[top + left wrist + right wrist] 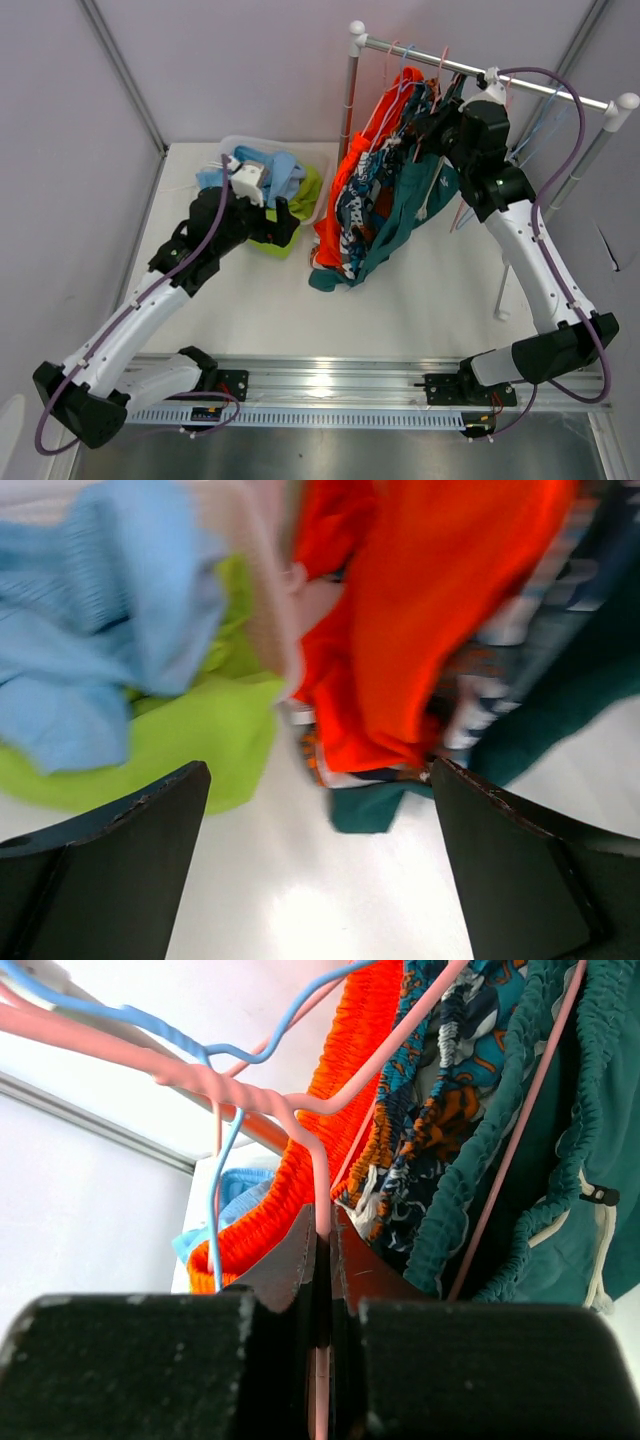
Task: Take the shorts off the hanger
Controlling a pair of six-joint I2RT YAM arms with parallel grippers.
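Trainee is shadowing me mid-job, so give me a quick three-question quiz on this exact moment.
1. True or false: the left gripper is open and empty.
2. The right gripper is shut on: A) a blue hanger B) a pink hanger C) a drawstring.
3. How many pairs of shorts hang on the rail?
Key: 1 true; 2 B; 3 three: orange pair, printed pair, dark teal pair.

Open table (pixel 420 300) runs across the frame's lower middle; hanging shorts (pixel 385 190), rack post (pixel 349 100) and bin (pixel 290 147) crowd the upper centre.
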